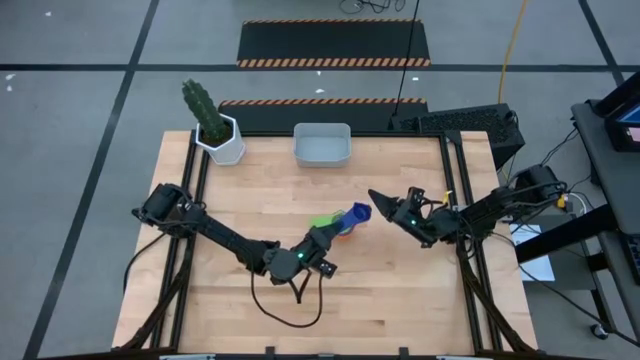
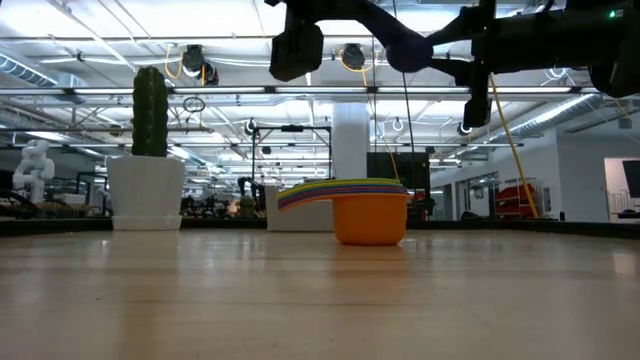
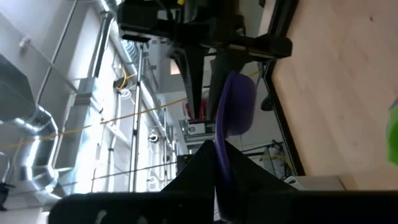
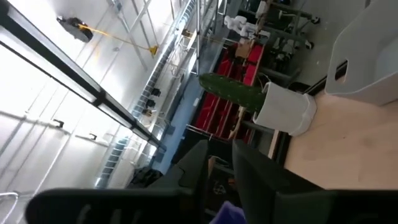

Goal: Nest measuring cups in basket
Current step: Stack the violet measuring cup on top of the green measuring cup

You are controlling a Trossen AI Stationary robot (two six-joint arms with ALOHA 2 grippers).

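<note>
A dark blue measuring cup (image 1: 357, 213) hangs above the table's middle, with my left gripper (image 1: 335, 228) shut on it. Below it, a nested stack of measuring cups (image 2: 368, 212) rests on the table on its orange bottom cup, coloured handles pointing left. My right gripper (image 1: 380, 200) points at the blue cup from the table's right. Its fingers (image 4: 255, 171) are slightly apart, with a bit of the cup (image 4: 227, 214) showing between them. The pale basket (image 1: 322, 144) stands at the far edge. My left gripper pinches the dark blue cup's handle (image 3: 221, 149) between its two fingers. The fingers reach in level from the table's near left and lie along the handle. The bowl (image 3: 235, 106) sticks out beyond the fingertips, lifted clear of the table and the stack. I cannot tell whether my right gripper touches the cup's far rim.
A white hexagonal pot with a cactus (image 1: 218, 135) stands at the far left, beside the basket. Bare wooden table (image 1: 400, 290) lies along the near edge. A black cable (image 1: 290, 305) loops on the table under my left arm.
</note>
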